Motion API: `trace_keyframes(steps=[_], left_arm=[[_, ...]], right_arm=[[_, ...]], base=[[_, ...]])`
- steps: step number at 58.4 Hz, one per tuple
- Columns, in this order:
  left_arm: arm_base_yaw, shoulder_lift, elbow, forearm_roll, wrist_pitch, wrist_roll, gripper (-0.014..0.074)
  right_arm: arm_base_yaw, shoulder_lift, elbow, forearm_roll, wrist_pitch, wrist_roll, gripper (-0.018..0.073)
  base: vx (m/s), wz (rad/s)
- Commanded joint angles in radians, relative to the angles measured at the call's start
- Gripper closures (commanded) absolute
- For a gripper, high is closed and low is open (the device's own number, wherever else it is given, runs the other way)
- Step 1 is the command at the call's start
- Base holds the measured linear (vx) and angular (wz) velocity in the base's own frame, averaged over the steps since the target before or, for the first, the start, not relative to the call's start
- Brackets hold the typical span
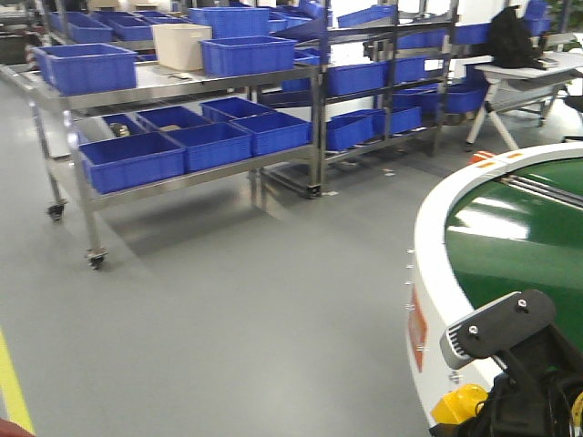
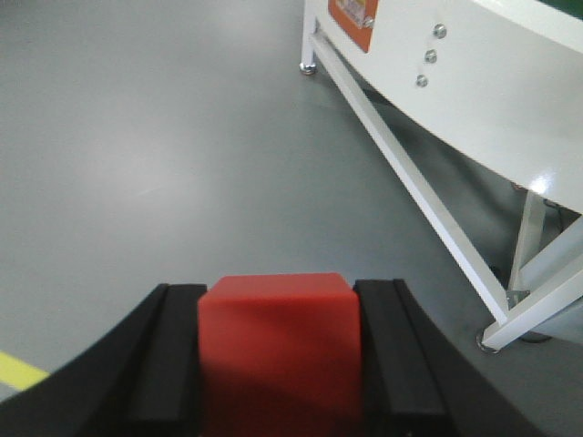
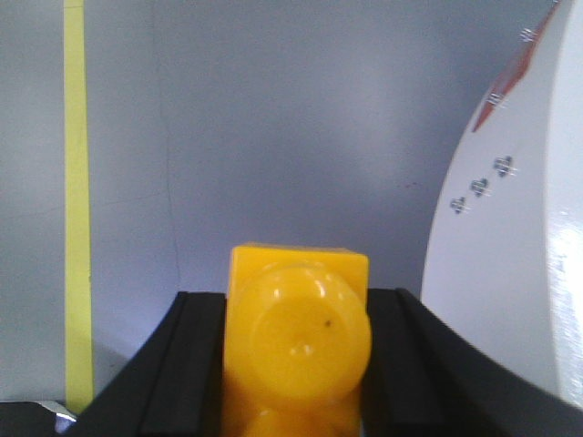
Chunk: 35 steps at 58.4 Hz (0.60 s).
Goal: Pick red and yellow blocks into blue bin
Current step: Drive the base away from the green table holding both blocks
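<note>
L end effector (image 2: 281,369): clamped on red cube (image 2: 278,350); black fingers (image 2: 168,364) touch both its sides.
R end effector (image 3: 296,364): clamped on yellow brick (image 3: 296,332); round stud faces the cam.
Blocks: both above grey floor (image 2: 137,137), beside white round conveyor (image 1: 428,273), near right.
Blue bins (image 1: 91,77): on steel worktop (image 1: 168,84), far left, well apart from the blocks; cannot tell which one is meant.

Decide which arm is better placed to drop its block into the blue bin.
Left, slightly: left gripper holds the red block, right gripper the yellow block, but the blue bin stands ahead to the left.
</note>
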Motion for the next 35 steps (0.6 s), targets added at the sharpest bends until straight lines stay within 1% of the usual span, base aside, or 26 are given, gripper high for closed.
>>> trace_keyframes(steps=[1, 19, 35], left_arm=[[-0.002, -0.001, -0.025, -0.023, -0.057, -0.004, 0.0362], [-0.002, -0.002, -0.025, -0.023, -0.055, -0.004, 0.0362], [-0.002, -0.002, -0.025, -0.023, -0.04, -0.004, 0.0362]], right_arm=[[0.001, -0.022, -0.028, -0.017, -0.046, -0.009, 0.0335], [0.001, -0.022, -0.028, -0.017, -0.046, -0.009, 0.0335], [0.001, -0.022, -0.028, -0.017, -0.046, -0.009, 0.0335]], base=[[-0.09, 0.34], [-0.06, 0.23], [-0.02, 0.09]])
